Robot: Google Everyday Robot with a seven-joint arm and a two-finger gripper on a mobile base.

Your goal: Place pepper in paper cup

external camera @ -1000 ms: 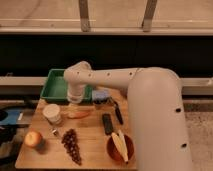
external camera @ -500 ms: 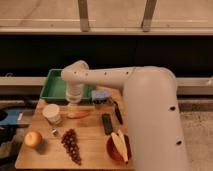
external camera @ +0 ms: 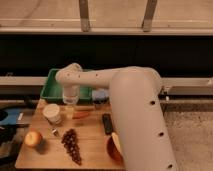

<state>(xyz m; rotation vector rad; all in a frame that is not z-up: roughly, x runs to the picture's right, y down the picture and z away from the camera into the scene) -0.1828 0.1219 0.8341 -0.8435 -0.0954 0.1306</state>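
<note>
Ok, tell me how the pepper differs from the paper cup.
The pepper is orange-red; the paper cup is whitish. The pepper is slim and lies flat; the paper cup is a wider cylinder standing upright, mouth up. The open gripper hovers right over the pepper, while the paper cup stands to one side of it. Both rest on the wooden table, neither held.

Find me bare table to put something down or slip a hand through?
Bare wood between the grapes and the bowl, and at the front-left corner before the apple. Crowded at the back: the tool hangs by the paper cup and pepper, against the green tray.
</note>
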